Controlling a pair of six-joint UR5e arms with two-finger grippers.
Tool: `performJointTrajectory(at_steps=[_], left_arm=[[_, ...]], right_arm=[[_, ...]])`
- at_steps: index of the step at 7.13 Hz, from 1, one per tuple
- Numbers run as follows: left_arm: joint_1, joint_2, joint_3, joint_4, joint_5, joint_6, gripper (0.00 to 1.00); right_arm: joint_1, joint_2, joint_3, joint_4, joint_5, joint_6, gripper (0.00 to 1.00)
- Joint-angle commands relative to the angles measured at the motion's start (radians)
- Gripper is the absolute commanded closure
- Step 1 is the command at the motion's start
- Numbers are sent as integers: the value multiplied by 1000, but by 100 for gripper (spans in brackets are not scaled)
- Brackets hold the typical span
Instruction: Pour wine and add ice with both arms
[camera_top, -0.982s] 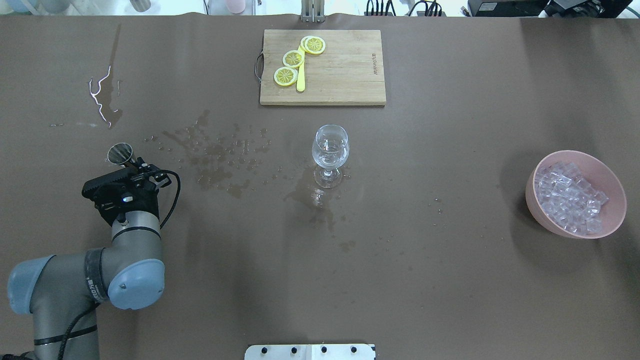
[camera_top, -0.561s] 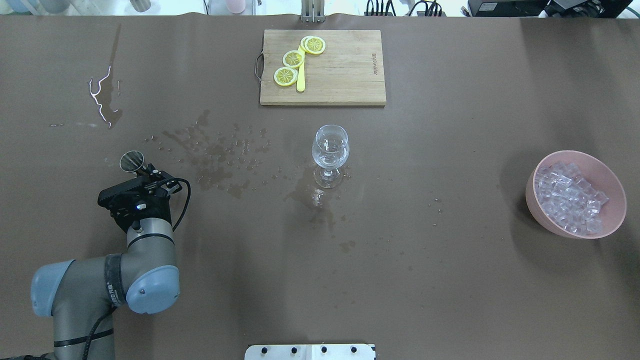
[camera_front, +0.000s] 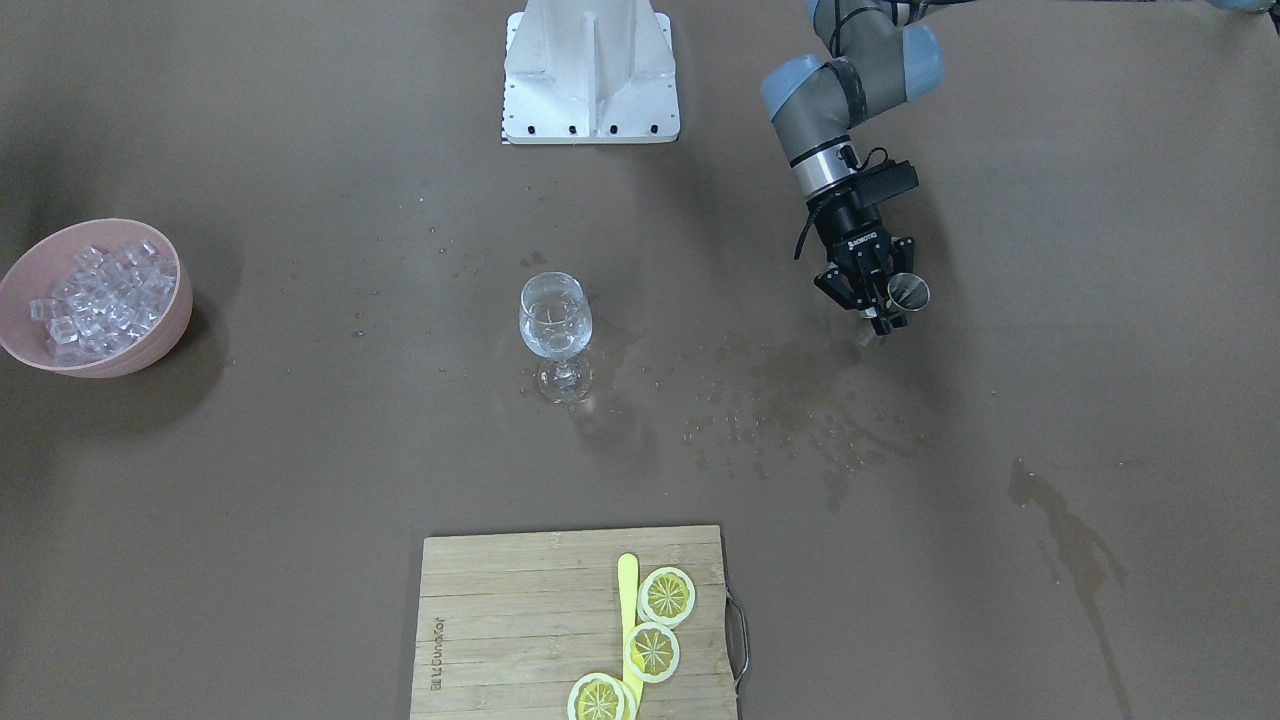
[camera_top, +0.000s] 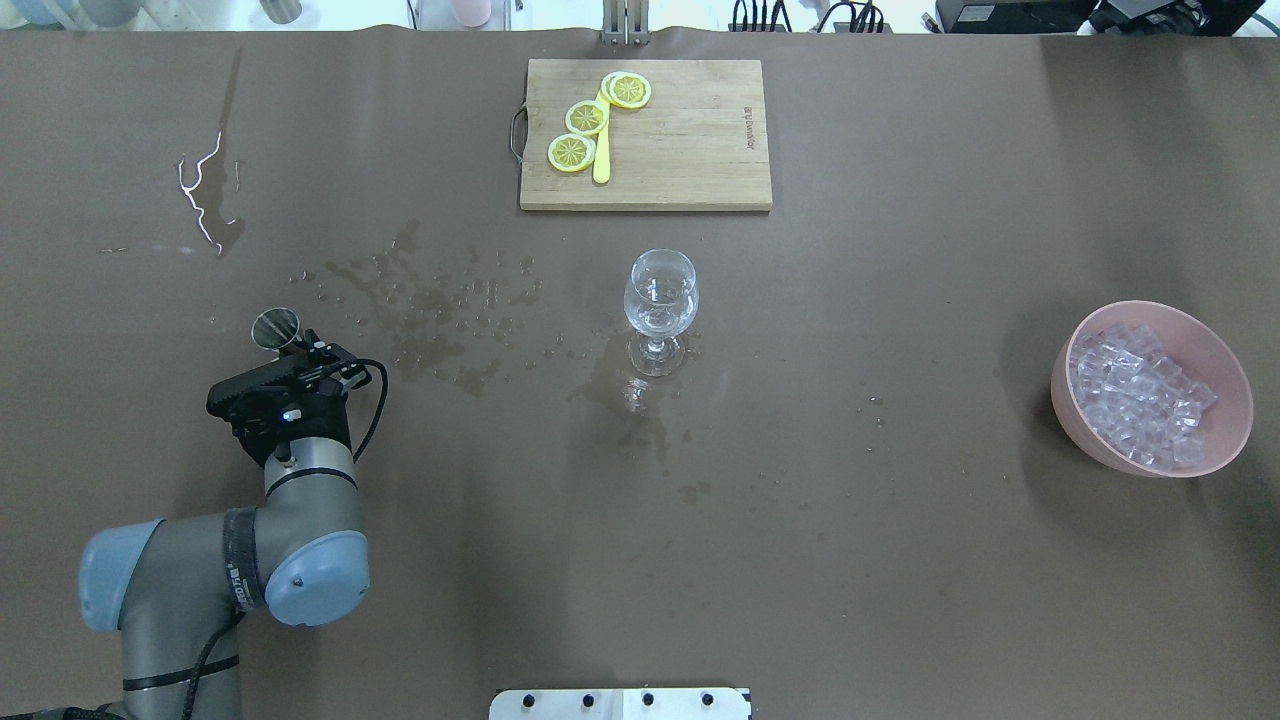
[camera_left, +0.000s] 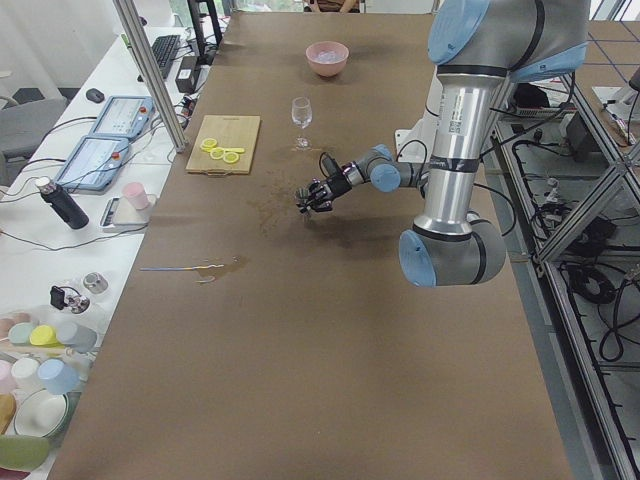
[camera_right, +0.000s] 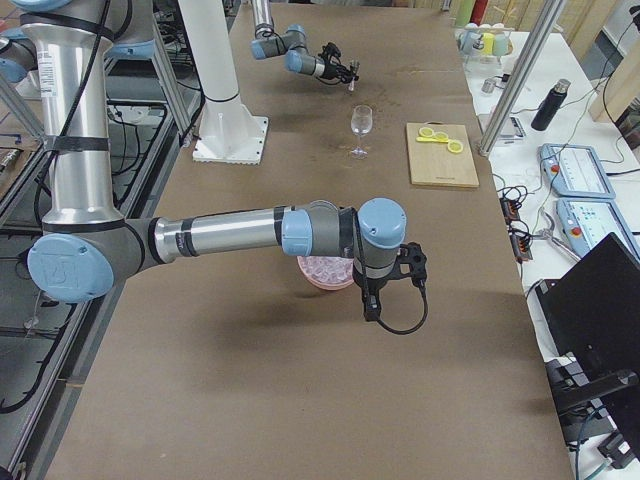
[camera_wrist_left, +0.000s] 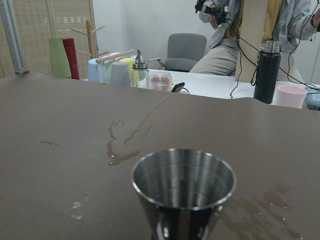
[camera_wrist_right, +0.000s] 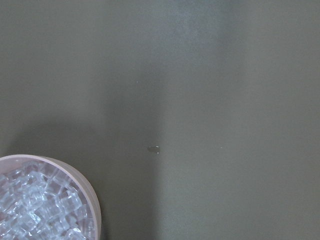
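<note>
A clear stemmed wine glass (camera_top: 660, 300) stands upright at the table's middle; it also shows in the front view (camera_front: 555, 320). My left gripper (camera_top: 297, 348) is shut on a small steel measuring cup (camera_top: 275, 327), held low over the table far to the glass's left. The left wrist view looks into the cup (camera_wrist_left: 183, 182), which looks empty. Ice cubes (camera_top: 1140, 395) fill a pink bowl (camera_top: 1070, 400) at the right. My right arm's wrist (camera_right: 383, 240) hangs to the right of that bowl (camera_right: 318, 272). Its gripper is open. The right wrist view shows the bowl's rim (camera_wrist_right: 92, 197).
A wooden cutting board (camera_top: 690, 150) with lemon slices (camera_top: 587, 118) and a yellow knife lies beyond the glass. Wet spill patches (camera_top: 430, 310) spread between the cup and the glass. A water streak (camera_top: 205, 200) lies at the far left. The white base (camera_front: 590, 70) is at the near edge.
My left arm has moved right and slightly back toward the robot, carrying the steel cup with it. The glass, the bowl and the board have not moved.
</note>
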Motion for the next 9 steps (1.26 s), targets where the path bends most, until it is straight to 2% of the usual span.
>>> performJointTrajectory(at_steps=[1,3,4,8,9], left_arm=[[-1,-6,13,10,1,-13,46],[-1,-6,12,18,1,-14,36],[-1,-4,9,38,1,-4,2],[13,-4,-36,58,-2,-1,2],[19,2,-72,76,-6,-1,2]], right_arm=[[-7,0,-1,0,-2,0,0],[-7,0,-1,0,0,0,0],[-7,0,-1,0,0,0,0],[-7,-5,-1,0,0,-2,0],[-7,-5,-1,0,0,-2,0]])
